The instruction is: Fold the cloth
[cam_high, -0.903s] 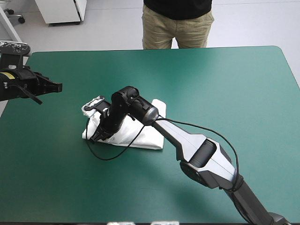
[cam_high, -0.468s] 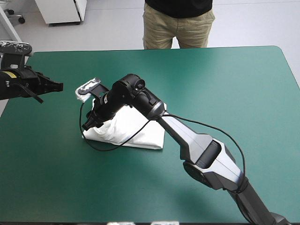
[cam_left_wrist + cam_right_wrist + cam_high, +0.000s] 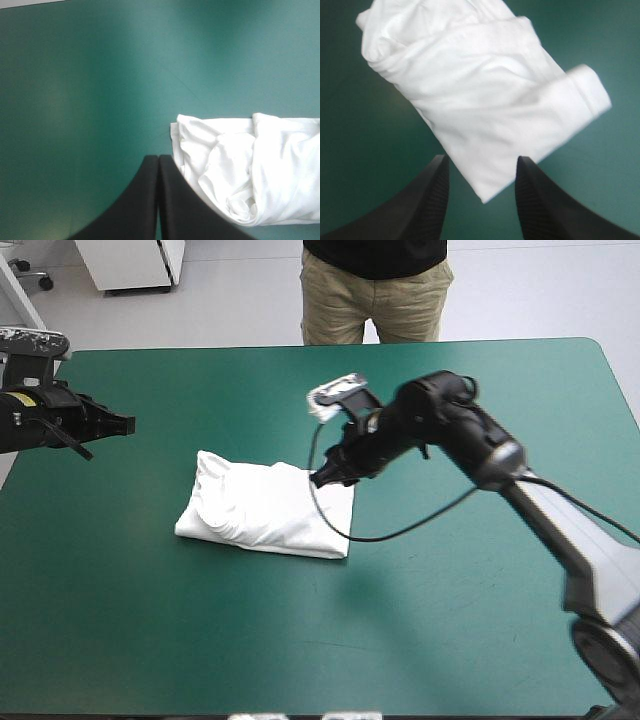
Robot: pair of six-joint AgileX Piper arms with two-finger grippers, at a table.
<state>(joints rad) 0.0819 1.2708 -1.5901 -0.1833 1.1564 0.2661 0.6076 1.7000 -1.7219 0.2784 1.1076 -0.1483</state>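
The white T-shirt point(image 3: 262, 512) lies as a folded bundle left of the table's middle. My right gripper point(image 3: 322, 478) hangs at the bundle's far right corner, open, fingers apart. In the right wrist view the T-shirt point(image 3: 480, 95) spreads ahead of the right gripper point(image 3: 481, 159), one corner showing between the fingers, which do not grip it. My left gripper point(image 3: 128, 424) is shut and holds nothing, hovering near the table's left edge, well apart from the bundle. From the left wrist, the T-shirt point(image 3: 250, 165) lies beside and ahead of the shut left gripper point(image 3: 158, 158).
The teal-green cover point(image 3: 480, 640) reaches well beyond the bundle on all sides, widest toward the right and the front edge. The table's left edge runs close under my left arm.
My right gripper has swung from the bundle's left end across to its far right corner. The bundle now lies flat and uncovered. The left arm has not moved.
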